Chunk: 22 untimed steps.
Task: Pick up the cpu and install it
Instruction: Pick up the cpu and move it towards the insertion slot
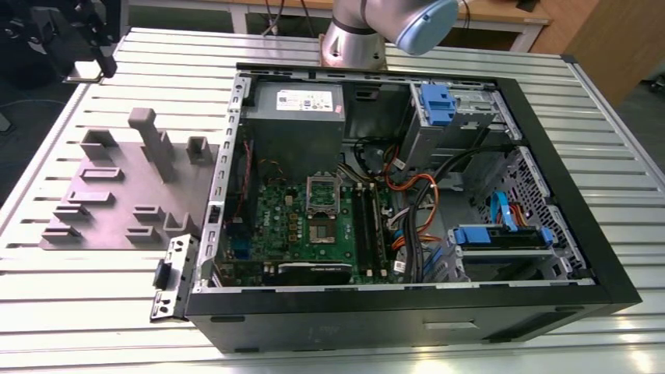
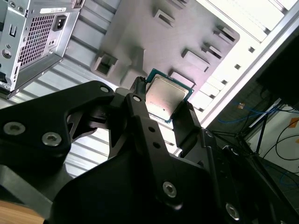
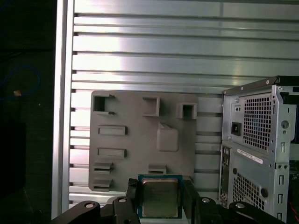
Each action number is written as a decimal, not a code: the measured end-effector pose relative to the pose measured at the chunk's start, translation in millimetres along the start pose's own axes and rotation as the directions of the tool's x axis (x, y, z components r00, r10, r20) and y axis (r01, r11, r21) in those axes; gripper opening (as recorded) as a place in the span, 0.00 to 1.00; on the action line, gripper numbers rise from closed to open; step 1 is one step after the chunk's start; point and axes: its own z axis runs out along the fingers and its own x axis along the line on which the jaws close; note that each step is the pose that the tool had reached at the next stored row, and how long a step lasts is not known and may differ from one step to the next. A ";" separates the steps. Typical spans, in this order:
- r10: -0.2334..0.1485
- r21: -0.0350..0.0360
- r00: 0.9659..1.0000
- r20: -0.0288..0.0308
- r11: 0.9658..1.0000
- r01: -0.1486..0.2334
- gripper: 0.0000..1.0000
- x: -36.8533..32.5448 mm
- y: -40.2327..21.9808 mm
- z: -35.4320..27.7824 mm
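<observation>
Ribbed aluminium table [image 1: 83, 312] under bright glare — wooden furniture [image 1: 603, 39] beyond

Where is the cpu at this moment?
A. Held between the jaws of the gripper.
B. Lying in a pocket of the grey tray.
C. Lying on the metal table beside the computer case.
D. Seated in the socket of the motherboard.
A: in the second wrist view the cpu sits clamped between the two black jaws of the gripper, with the grey tray behind it.

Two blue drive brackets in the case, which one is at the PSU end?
The blue bracket nearer the arm's base, level with the grey power supply; the other blue bracket sits at the opposite end.
</observation>
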 end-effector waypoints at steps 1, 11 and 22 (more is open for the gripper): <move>0.000 0.000 1.000 0.000 1.000 0.000 0.47 -0.3 0.0 0.0; 0.000 0.000 1.000 0.000 1.000 0.000 0.47 -3.1 -0.1 0.0; 0.000 0.000 1.000 0.000 1.000 0.000 0.47 -6.3 -0.1 -0.1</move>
